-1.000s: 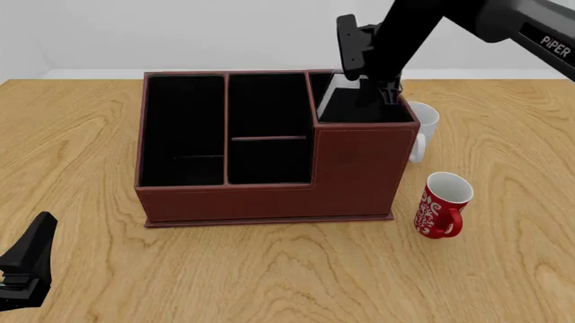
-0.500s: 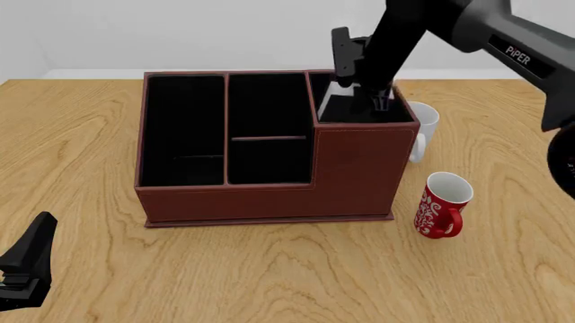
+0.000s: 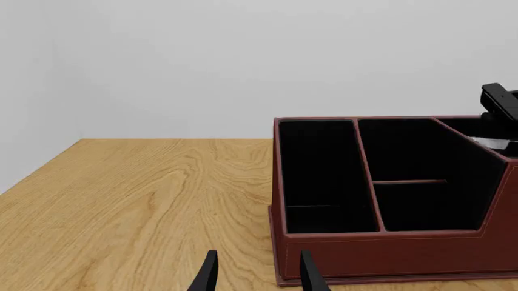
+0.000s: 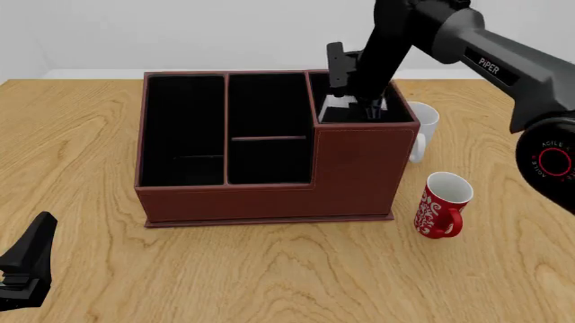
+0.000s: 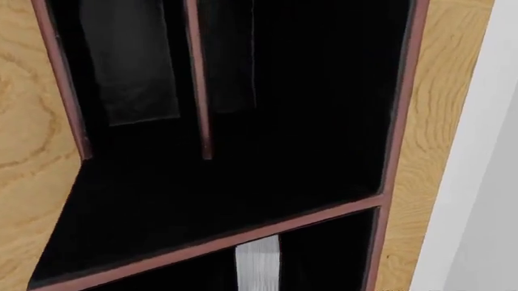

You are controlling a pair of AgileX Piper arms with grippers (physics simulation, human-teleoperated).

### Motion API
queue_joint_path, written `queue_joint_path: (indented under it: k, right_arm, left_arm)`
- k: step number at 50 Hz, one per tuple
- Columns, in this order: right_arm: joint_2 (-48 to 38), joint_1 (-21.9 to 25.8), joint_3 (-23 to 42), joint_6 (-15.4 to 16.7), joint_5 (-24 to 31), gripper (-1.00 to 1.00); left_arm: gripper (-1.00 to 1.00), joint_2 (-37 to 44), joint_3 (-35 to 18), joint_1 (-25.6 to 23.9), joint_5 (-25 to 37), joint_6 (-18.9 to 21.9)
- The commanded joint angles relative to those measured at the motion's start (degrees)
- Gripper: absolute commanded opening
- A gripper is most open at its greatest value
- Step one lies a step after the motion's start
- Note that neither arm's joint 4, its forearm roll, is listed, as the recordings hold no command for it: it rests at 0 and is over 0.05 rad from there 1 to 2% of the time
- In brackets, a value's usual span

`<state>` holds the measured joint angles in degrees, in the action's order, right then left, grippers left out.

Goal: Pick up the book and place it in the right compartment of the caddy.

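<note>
Nearest the camera, the left pincer (image 4: 23,269) hangs idle over the grained wooden bench (image 4: 269,269), its jaws apart and empty. Beyond it stands the caddy (image 4: 269,182), a stiff reddish-brown leather-look box with stitched edges and matte black lining, a red mug (image 4: 442,204) and a white mug (image 4: 424,129) beside it. Farthest, the right pincer (image 4: 359,101) reaches into the right compartment (image 4: 364,113); whether it grips cannot be told. The book (image 5: 257,264) sits inside, white page edges showing. It looks rigid and fairly heavy, best pinched across its hard covers.
</note>
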<state>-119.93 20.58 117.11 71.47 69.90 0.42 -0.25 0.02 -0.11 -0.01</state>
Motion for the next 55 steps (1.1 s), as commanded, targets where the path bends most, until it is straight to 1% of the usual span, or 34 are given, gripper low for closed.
queue_joint_path:
  k: [1, 7, 10, 13, 14, 21, 22, 25, 26, 27, 31, 32, 33, 34, 35, 36, 37, 38, 39, 40, 41, 42, 45, 47, 50, 51, 52, 53, 55]
  right_arm:
    - [-0.8, -0.8, 0.9, -0.6, 0.0, 1.00]
    - [0.0, -0.7, 1.1, -0.7, 0.0, 1.00]
    - [0.1, 0.1, 2.8, -1.7, 0.0, 1.00]
    - [0.3, -0.1, 2.5, -1.8, 0.0, 1.00]
    - [0.6, -0.4, 2.1, -1.4, 0.0, 1.00]
    - [5.7, 2.2, 1.3, -2.7, 0.0, 1.00]
    - [6.7, 2.1, 0.2, -2.2, -0.1, 1.00]
    - [11.7, 3.3, -5.4, -2.5, -3.0, 1.00]
    - [12.3, 3.4, -6.1, -2.5, -3.6, 1.00]
    - [14.6, 4.7, -8.7, -3.6, -4.4, 1.00]
    - [19.8, 4.1, -16.6, -1.7, -9.6, 1.00]
    - [21.1, 4.5, -18.3, -1.9, -10.1, 1.00]
    - [22.3, 3.2, -20.4, 0.0, -12.5, 1.00]
    - [23.8, 3.0, -22.7, 0.7, -13.3, 1.00]
    - [25.2, 3.4, -24.1, 0.5, -13.9, 1.00]
    - [27.3, 3.1, -27.3, 1.9, -15.8, 1.00]
    - [29.2, 0.5, -32.3, 6.3, -18.0, 1.00]
    - [30.8, 0.4, -34.9, 7.4, -18.6, 1.00]
    - [32.2, 2.4, -35.3, 5.6, -18.2, 1.00]
    - [33.3, 2.8, -36.2, 5.8, -18.5, 1.00]
    - [34.7, 1.7, -38.5, 8.0, -19.9, 1.00]
    - [35.6, 1.5, -39.6, 8.5, -20.5, 1.00]
    - [39.6, 3.5, -43.2, 7.9, -21.5, 1.00]
    - [42.3, 3.7, -45.3, 7.7, -21.3, 1.00]
    - [45.1, 3.6, -48.3, 8.3, -22.0, 1.00]
    - [46.5, 3.3, -50.0, 8.9, -22.3, 1.00]
    - [47.1, 3.4, -50.5, 9.0, -22.6, 1.00]
    - [48.2, 4.0, -51.0, 8.4, -22.8, 1.00]
    - [50.2, 3.9, -52.8, 8.7, -23.8, 1.00]
  left_arm:
    - [1.00, 0.0, 0.0, 0.0, 0.0, 0.0]
    - [1.00, 0.0, 0.0, 0.0, 0.0, 0.0]
    - [1.00, 0.0, 0.0, 0.0, 0.0, 0.0]
    - [1.00, 0.0, 0.0, 0.0, 0.0, 0.0]
    - [1.00, 0.0, 0.0, 0.0, 0.0, 0.0]
    - [1.00, 0.0, 0.0, 0.0, 0.0, 0.0]
    - [1.00, 0.0, 0.0, 0.0, 0.0, 0.0]
    - [1.00, 0.0, 0.0, 0.0, 0.0, 0.0]
    - [1.00, 0.0, 0.0, 0.0, 0.0, 0.0]
    - [1.00, 0.0, 0.0, 0.0, 0.0, 0.0]
    - [1.00, 0.0, 0.0, 0.0, 0.0, 0.0]
    - [1.00, 0.0, 0.0, 0.0, 0.0, 0.0]
    - [1.00, 0.0, 0.0, 0.0, 0.0, 0.0]
    - [1.00, 0.0, 0.0, 0.0, 0.0, 0.0]
    - [1.00, 0.0, 0.0, 0.0, 0.0, 0.0]
    - [1.00, 0.0, 0.0, 0.0, 0.0, 0.0]
    - [1.00, 0.0, 0.0, 0.0, 0.0, 0.0]
    - [1.00, 0.0, 0.0, 0.0, 0.0, 0.0]
    - [1.00, 0.0, 0.0, 0.0, 0.0, 0.0]
    - [1.00, 0.0, 0.0, 0.0, 0.0, 0.0]
    - [1.00, 0.0, 0.0, 0.0, 0.0, 0.0]
    - [1.00, 0.0, 0.0, 0.0, 0.0, 0.0]
    - [1.00, 0.0, 0.0, 0.0, 0.0, 0.0]
    - [1.00, 0.0, 0.0, 0.0, 0.0, 0.0]
    - [1.00, 0.0, 0.0, 0.0, 0.0, 0.0]
    - [1.00, 0.0, 0.0, 0.0, 0.0, 0.0]
    - [1.00, 0.0, 0.0, 0.0, 0.0, 0.0]
    - [1.00, 0.0, 0.0, 0.0, 0.0, 0.0]
    - [1.00, 0.0, 0.0, 0.0, 0.0, 0.0]
